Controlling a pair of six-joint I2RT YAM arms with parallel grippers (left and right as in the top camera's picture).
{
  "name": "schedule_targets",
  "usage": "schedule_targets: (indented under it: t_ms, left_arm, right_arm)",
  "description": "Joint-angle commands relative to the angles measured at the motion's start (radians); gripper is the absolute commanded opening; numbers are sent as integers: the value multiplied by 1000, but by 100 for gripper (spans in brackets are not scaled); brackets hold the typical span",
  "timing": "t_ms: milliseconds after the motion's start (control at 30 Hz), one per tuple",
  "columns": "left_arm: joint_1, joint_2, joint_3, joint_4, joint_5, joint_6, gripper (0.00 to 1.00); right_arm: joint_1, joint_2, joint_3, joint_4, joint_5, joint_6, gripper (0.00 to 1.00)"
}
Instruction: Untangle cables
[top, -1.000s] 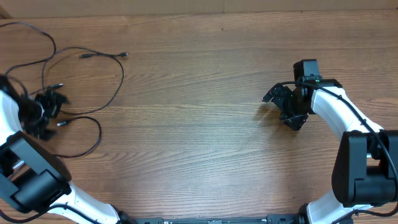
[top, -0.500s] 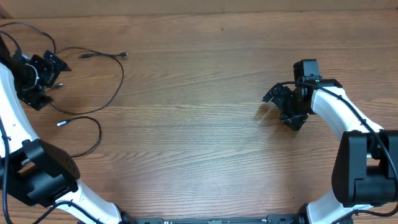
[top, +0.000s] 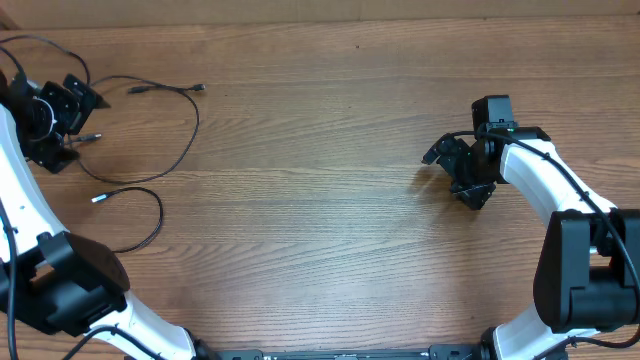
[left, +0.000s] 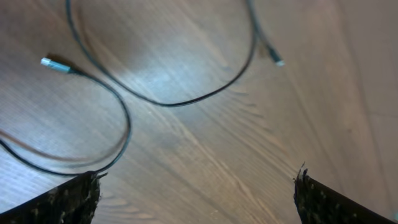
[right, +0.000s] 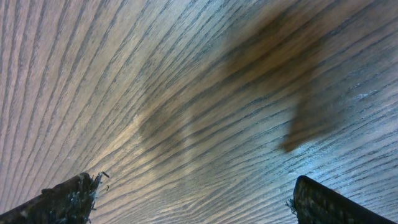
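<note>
My left pincer (top: 70, 125) hangs over the table (top: 320, 250) close to its far left corner. Its jaws are spread wide with nothing clasped between them. In my left wrist view the two fingertips (left: 68, 199) sit at the bottom corners with bare wood in the gap. The cables (top: 190, 135) all lie in that same far left part of the table as thin black cords, loosely spread rather than knotted tight. One cord runs along near the far edge, with small plugs showing at two spots along that stretch, then sweeps toward me in a wide arc and curls back to the left. A second cord (top: 158, 215) starts at a pale-tipped plug (top: 97, 198) nearer the left edge, bulges right and hooks back round toward that edge. A third cord (top: 60, 45) loops in the far left corner itself, behind my left pincer. A short plug end (top: 90, 137) lies just beside my left jaws, and from overhead I cannot tell whether it touches them. From my left wrist I see two curved cords (left: 168, 102) and a silvery plug (left: 50, 62) ahead of the fingers, and another plug (left: 273, 59) further on. My right pincer (top: 450, 178) is well apart from all of this, over the right half of the table. Its jaws are also fully spread and hold nothing. Its wrist view shows only wood grain between the fingertips (right: 68, 199), crossed by a dark shadow.
</note>
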Motion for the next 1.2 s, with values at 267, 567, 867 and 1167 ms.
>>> schedule_targets:
  t_ms: [267,567,867,1167]
  left_arm:
    - [-234,-153,25,132,46,89,100]
    - [-451,-153,25,156,-43,91,100]
    - [-691,-152,23,144,-202,90,100]
    - [-910,-113,-28,138,-274,50,100]
  right_arm:
    - [6,-1,-4,5,10,-8,100]
    - [6,-1,-4,5,10,-8,100]
    - [6,-1,-4,5,10,-8,100]
    - [6,-1,-4,5,10,-8,100]
